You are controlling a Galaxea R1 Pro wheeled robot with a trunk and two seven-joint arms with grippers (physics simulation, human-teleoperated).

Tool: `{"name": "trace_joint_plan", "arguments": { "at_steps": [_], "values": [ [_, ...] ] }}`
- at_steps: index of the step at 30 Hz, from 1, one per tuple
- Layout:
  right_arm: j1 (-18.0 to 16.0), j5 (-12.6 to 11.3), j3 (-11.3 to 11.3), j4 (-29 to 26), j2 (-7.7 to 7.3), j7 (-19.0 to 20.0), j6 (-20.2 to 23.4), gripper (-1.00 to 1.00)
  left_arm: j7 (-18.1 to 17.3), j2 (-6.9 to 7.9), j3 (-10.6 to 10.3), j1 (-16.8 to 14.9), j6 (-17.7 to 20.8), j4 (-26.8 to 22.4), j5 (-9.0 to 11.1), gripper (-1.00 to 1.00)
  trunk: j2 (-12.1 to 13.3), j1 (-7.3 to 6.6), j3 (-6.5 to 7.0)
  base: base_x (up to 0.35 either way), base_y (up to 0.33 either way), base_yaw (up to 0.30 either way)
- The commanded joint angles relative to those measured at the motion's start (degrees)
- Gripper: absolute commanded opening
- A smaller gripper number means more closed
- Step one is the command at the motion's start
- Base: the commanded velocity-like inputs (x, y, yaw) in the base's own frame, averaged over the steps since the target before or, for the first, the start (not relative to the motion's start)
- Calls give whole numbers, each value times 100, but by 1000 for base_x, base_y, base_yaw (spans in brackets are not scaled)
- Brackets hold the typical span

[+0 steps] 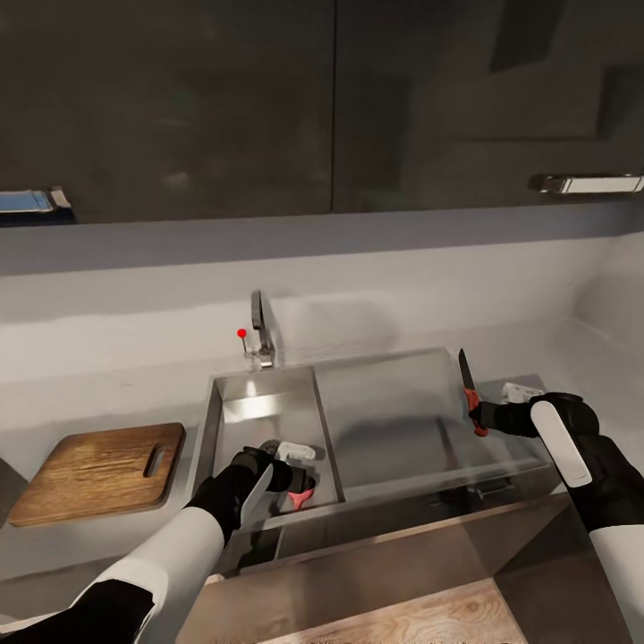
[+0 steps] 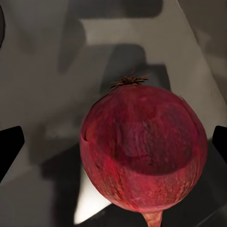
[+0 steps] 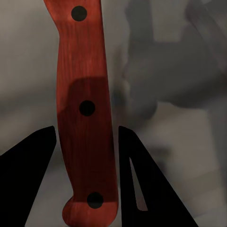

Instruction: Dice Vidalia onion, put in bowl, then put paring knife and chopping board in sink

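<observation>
While my left gripper sits low in the sink, its fingers spread wide either side of the red onion, I judge the round bulb could roll off before I close; nothing is gripped yet. At centre right of the head view my right gripper is clamped on the paring knife, red handle between the fingers, blade pointing up. A loose pinch there could let it twist, I reckon. Lower left of frame, the chopping board lies on the grey countertop, just beside the basin. Glossy black cabinets fill the top, chrome tap and red knob below them.
</observation>
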Motion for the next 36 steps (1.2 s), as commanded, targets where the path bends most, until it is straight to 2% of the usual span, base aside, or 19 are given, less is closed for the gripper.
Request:
{"name": "trace_joint_plan", "arguments": {
  "at_steps": [1, 29, 30, 36],
  "values": [
    [-6, -58, 11, -5, -6, -63, 13, -100, -8, 0, -5, -4, 29, -6, 2, 100, -13, 3, -16, 0, 0, 0],
    [-6, -58, 11, -5, -6, -63, 13, -100, -8, 0, -5, -4, 29, 11, 3, 100, -13, 3, -48, 0, 0, 0],
    [-6, -57, 11, -5, -6, -63, 13, -100, -8, 0, -5, -4, 29, 11, 2, -100, -13, 3, -48, 0, 0, 0],
    [-6, -60, 11, -5, -6, -63, 13, -100, -8, 0, -5, -4, 29, 11, 2, -100, -13, 3, -48, 0, 0, 0]
  ]
}}
